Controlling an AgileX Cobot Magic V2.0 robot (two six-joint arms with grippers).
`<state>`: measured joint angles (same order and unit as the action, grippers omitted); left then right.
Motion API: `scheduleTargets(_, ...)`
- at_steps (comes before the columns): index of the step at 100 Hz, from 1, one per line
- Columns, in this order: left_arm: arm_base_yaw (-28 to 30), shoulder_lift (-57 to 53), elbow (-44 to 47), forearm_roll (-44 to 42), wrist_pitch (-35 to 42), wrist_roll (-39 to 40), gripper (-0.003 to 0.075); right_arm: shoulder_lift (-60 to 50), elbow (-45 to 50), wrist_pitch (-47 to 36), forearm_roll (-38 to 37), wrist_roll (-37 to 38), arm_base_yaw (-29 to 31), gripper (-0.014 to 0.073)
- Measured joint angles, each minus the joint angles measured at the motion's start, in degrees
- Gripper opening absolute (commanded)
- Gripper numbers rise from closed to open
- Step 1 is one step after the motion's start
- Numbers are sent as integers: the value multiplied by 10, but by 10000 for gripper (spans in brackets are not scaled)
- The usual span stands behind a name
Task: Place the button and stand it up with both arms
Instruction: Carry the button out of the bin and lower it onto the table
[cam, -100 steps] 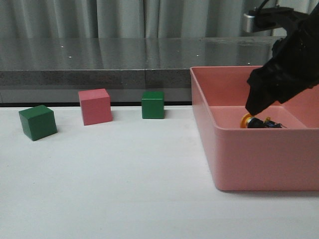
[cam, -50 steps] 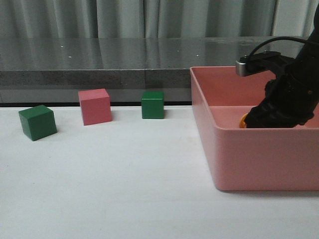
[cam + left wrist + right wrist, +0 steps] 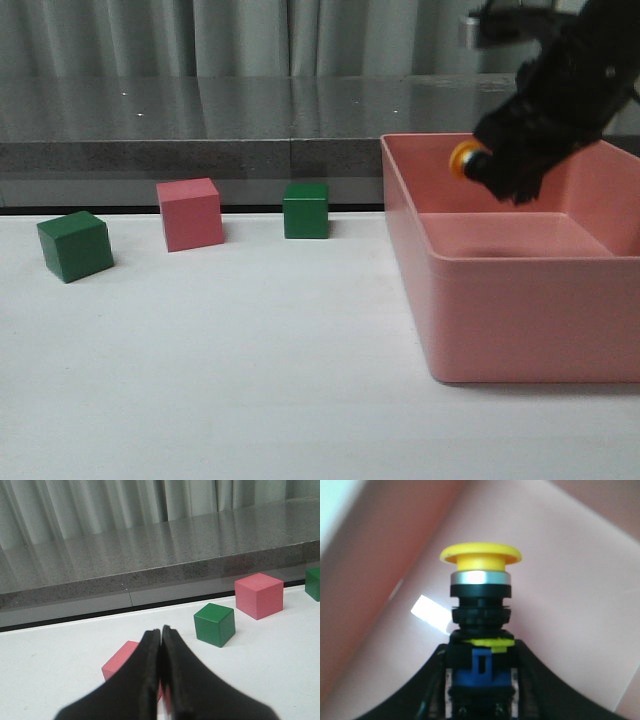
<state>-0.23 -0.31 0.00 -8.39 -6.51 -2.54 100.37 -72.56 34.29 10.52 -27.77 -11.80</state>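
Note:
The button (image 3: 481,605) has a yellow mushroom cap, a silver ring, a black body and a blue base. My right gripper (image 3: 481,670) is shut on its base. In the front view the right gripper (image 3: 500,170) holds the button (image 3: 463,159) in the air above the pink bin (image 3: 500,310), cap pointing left. My left gripper (image 3: 161,632) is shut and empty, well above the white table, with a pink cube (image 3: 120,662) just behind its fingers. The left arm does not show in the front view.
On the white table (image 3: 250,360) stand a green cube (image 3: 75,245), a pink cube (image 3: 190,213) and another green cube (image 3: 306,210), left of the bin. A grey ledge (image 3: 200,150) runs along the back. The left wrist view shows a green cube (image 3: 215,624) and a pink cube (image 3: 259,595).
My right gripper dropped into the bin, shut on the button, and has lifted it to about the height of the bin's rim.

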Motion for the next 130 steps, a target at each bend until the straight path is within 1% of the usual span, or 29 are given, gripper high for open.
scheduleTargets(13,0,0,0,0,0,0,-19,-34,-64,53,0,-3,-39,22)
scheduleTargets(20,0,0,0,0,0,0,-19,-36,-94,83,0,-21,-71,22)
scheduleTargets(28,0,0,0,0,0,0,-19,-32,-115,111,0,-60,-111,22)
scheduleTargets(41,0,0,0,0,0,0,-20,-3,-131,122,1,-137,-184,22)
scheduleTargets(61,0,0,0,0,0,0,-19,77,-159,111,2,-244,-251,22)
scheduleTargets(75,0,0,0,0,0,0,-19,144,-194,105,2,-288,-271,22)
scheduleTargets(96,0,0,0,0,0,0,-20,218,-249,101,2,-297,-280,22)
scheduleTargets(130,0,0,0,0,0,0,-20,254,-260,111,2,-298,-281,26)
